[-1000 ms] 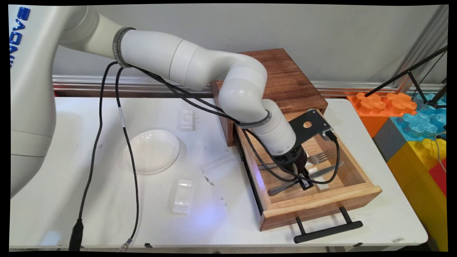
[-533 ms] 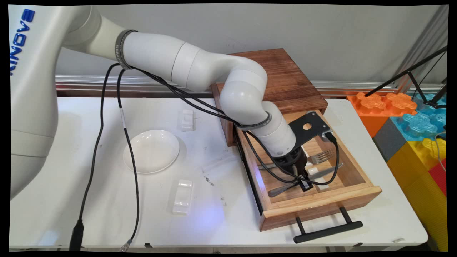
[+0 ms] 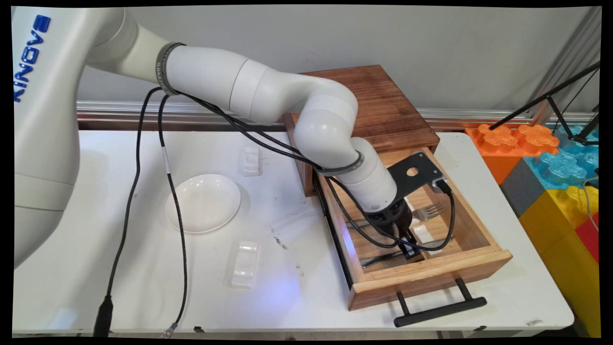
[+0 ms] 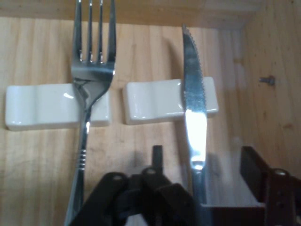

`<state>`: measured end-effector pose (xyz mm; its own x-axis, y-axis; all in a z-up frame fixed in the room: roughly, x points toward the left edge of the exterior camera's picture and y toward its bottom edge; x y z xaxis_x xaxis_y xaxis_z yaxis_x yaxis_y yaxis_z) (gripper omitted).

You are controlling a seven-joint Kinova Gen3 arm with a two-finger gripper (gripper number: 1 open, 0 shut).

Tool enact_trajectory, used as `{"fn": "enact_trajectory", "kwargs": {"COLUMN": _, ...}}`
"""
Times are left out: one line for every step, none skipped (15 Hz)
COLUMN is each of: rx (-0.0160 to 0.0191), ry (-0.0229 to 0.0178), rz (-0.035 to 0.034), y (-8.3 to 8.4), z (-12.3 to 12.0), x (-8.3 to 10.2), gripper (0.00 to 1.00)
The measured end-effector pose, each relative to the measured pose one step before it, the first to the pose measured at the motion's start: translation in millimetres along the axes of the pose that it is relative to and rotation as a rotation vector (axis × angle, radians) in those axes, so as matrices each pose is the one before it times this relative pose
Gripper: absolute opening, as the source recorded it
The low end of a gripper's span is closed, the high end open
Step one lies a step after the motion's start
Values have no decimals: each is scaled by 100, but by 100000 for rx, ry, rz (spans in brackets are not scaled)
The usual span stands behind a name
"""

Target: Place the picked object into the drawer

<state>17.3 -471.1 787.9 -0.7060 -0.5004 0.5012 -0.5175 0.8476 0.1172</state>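
Two pieces of cutlery lie in the open drawer (image 3: 471, 261), each propped on its own white rest so that the working end sits clear of the wood. The fork (image 4: 89, 80) crosses the left rest (image 4: 44, 107) at its neck, tines pointing away from the hand camera. The knife (image 4: 194, 101) crosses the right rest (image 4: 155, 101) at mid-blade, serrated edge facing right, tip away.

The gripper (image 4: 202, 179) is low inside the drawer, over the knife handle. Its fingers stand wide apart, one on each side of the handle, neither visibly touching it; nothing is held. The fork lies just beside the left finger, outside the gap.

Knife condition: polished steel with a strong glare patch on the blade near the handle. It lies flat and straight, roughly parallel to the fork.

On the table (image 3: 297, 297), well apart from the drawer, sit a plate (image 3: 203, 202) and two further rests, one beyond the plate (image 3: 252, 161) and one nearer the camera (image 3: 244, 263).
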Motion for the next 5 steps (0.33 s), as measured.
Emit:
{"fn": "enact_trajectory", "kwargs": {"rx": 51, "ry": -85, "rz": 140, "y": -48, "z": -32, "x": -38, "gripper": 100}}
{"fn": "enact_trajectory", "kwargs": {"rx": 60, "ry": -8, "rz": 139, "y": -36, "z": -38, "x": -12, "gripper": 100}}
{"fn": "enact_trajectory", "kwargs": {"rx": 148, "ry": -1, "rz": 174, "y": -95, "z": -83, "x": -13, "gripper": 100}}
{"fn": "enact_trajectory", "kwargs": {"rx": 224, "ry": 4, "rz": 88, "y": -107, "z": -113, "x": -33, "gripper": 100}}
{"fn": "enact_trajectory", "kwargs": {"rx": 111, "ry": 95, "rz": 144, "y": -53, "z": -99, "x": 31, "gripper": 100}}
